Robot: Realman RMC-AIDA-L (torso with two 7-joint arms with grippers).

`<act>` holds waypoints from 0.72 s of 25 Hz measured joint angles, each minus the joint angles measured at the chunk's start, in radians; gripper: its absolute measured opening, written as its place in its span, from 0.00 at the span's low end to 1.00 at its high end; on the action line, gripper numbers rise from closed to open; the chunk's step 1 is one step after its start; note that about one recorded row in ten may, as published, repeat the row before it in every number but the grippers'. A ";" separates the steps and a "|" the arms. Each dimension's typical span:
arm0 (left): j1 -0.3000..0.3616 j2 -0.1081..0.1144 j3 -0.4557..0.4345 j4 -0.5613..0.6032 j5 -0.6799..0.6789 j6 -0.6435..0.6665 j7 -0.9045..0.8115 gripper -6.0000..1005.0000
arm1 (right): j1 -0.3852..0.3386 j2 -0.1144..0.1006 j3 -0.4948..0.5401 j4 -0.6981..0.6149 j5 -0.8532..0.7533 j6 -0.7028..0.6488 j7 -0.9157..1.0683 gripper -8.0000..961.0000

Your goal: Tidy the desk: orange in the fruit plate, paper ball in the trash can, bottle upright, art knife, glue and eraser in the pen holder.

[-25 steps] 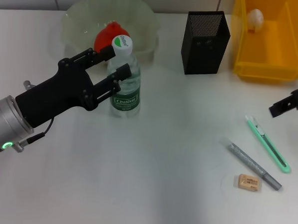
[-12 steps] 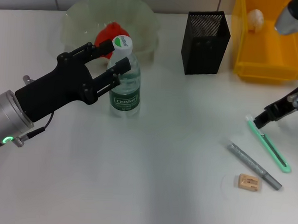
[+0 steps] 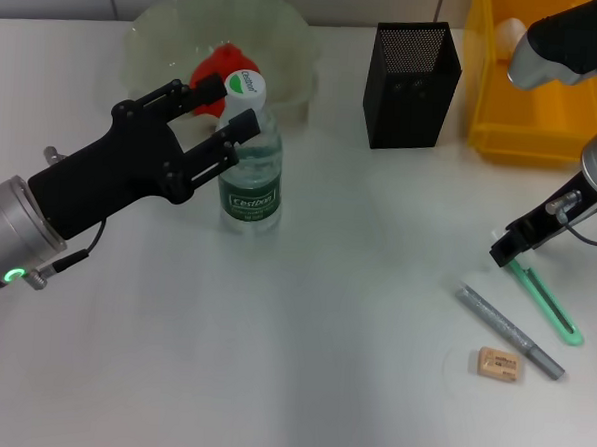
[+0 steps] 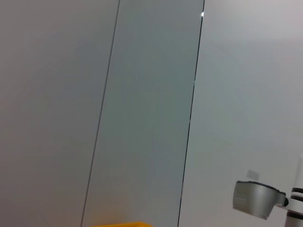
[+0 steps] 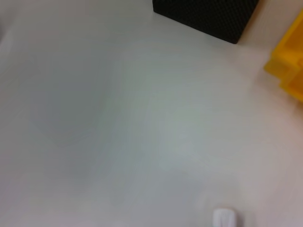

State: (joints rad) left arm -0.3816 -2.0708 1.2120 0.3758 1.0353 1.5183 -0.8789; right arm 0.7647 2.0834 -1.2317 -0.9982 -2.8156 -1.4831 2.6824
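Note:
The bottle (image 3: 251, 171) stands upright near the clear fruit plate (image 3: 148, 35), which holds the orange (image 3: 215, 64). My left gripper (image 3: 234, 108) is open, with one finger on each side of the bottle's neck. A pale paper ball (image 3: 502, 34) lies in the yellow trash can (image 3: 544, 131), partly hidden by my right arm. The right gripper (image 3: 504, 251) hangs low at the top end of the green art knife (image 3: 547, 300). The grey glue stick (image 3: 508, 330) and the tan eraser (image 3: 498, 364) lie just beside the knife. The black mesh pen holder (image 3: 411, 84) stands at the back.
The right wrist view shows bare white table with the pen holder (image 5: 208, 19) and the yellow trash can (image 5: 289, 71) at its edges. The left wrist view shows the wall, part of the other arm (image 4: 258, 198) and the trash can's edge.
My right arm has swung in over the trash can and its gripper has come down and left to the knife's top end. The left gripper has stayed at the standing bottle.

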 joint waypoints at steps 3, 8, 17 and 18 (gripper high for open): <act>0.001 0.000 -0.002 0.000 0.000 0.000 0.000 0.59 | 0.000 0.000 -0.001 0.009 0.000 0.010 0.001 0.51; 0.001 0.000 -0.002 0.000 0.000 0.000 0.000 0.59 | 0.005 0.000 -0.002 0.034 -0.001 0.033 0.001 0.49; 0.007 -0.001 -0.003 0.000 0.000 0.000 -0.001 0.59 | 0.013 0.000 -0.003 0.061 -0.001 0.051 0.001 0.44; 0.008 -0.002 -0.003 0.000 0.000 0.000 -0.002 0.59 | 0.013 0.000 -0.003 0.062 -0.001 0.052 0.001 0.44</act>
State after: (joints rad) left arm -0.3735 -2.0723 1.2087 0.3758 1.0354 1.5186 -0.8812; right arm 0.7777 2.0831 -1.2347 -0.9362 -2.8165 -1.4309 2.6837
